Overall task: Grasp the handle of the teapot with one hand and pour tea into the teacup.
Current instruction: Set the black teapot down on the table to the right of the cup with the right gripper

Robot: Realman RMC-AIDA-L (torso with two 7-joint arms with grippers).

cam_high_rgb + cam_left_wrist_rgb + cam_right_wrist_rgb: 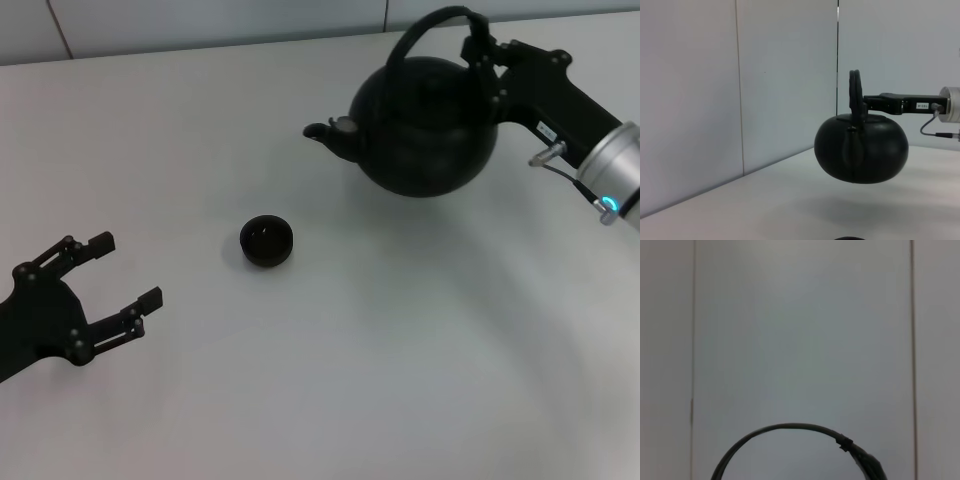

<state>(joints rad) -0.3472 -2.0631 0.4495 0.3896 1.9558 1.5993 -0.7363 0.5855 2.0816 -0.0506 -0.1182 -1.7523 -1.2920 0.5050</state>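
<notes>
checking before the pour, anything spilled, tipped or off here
Nothing stands out. The teapot hangs level above the table, held by its handle in the right tool. The teacup sits upright with no spill around it. The left tool waits open, off to the left.

The teapot (425, 125), its arched handle (430, 25) and the small teacup (266, 241) are all plain matte black, with no pattern on any of them. They contrast with the plain white desk (330, 380) and the pale grey wall panels (695, 100) behind. Both the left gripper (118, 270) and the right gripper (482, 55) are black, and the right arm's wrist section is silver with a small blue-green light.
</notes>
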